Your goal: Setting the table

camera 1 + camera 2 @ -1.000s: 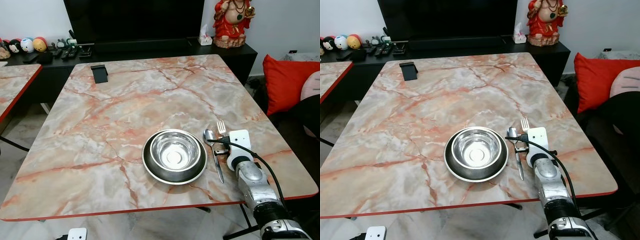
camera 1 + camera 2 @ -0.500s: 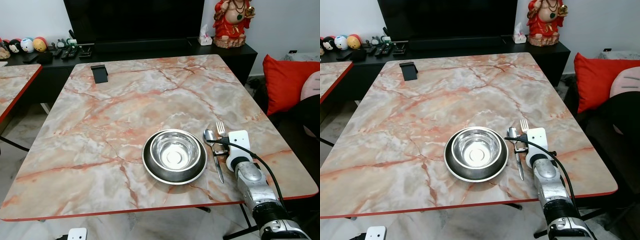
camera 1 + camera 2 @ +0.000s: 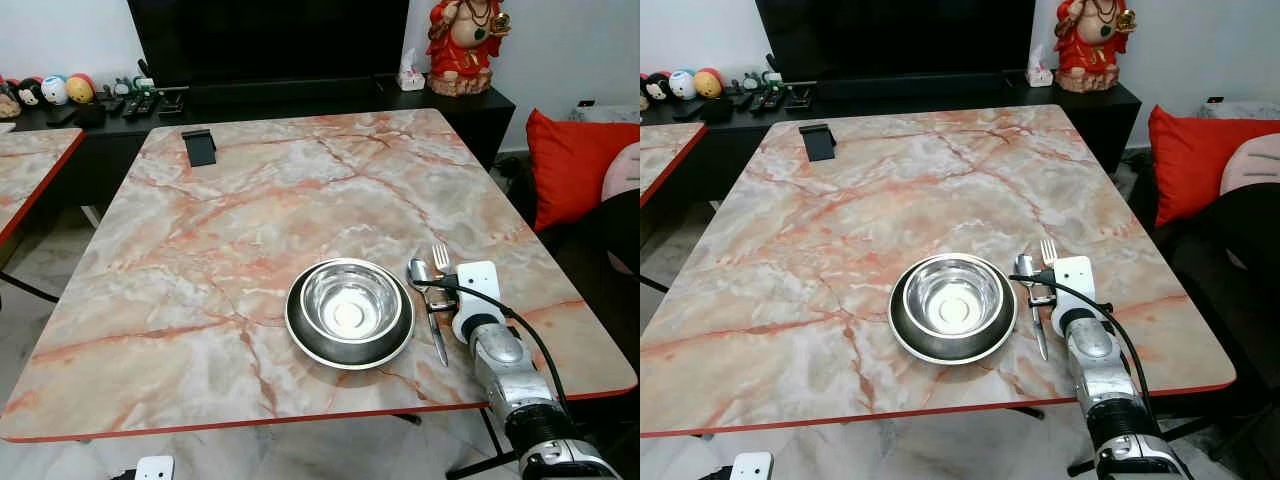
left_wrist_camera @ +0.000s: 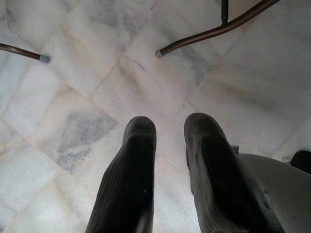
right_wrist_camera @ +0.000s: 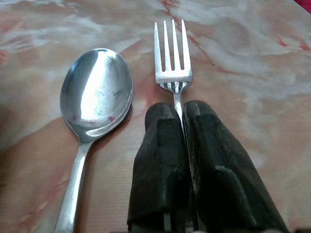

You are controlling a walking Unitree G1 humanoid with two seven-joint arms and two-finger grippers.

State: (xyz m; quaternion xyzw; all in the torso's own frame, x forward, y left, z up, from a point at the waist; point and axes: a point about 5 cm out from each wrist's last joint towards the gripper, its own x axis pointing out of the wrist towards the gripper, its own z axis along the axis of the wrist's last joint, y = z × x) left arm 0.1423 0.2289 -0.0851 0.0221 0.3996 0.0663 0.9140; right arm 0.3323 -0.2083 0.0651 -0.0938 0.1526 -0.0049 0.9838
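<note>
So one bowl [image 3: 350, 302], one spoon [image 5: 95, 99], one fork [image 5: 172, 60], apparently claw-gripped [image 5: 181, 112].

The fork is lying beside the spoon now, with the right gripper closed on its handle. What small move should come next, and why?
Probably open the right gripper and let go. The fork already lies flat on the table, parallel to the spoon, right of the bowl. The fingers are closed on its handle, so releasing before lifting away should leave it in place.
</note>
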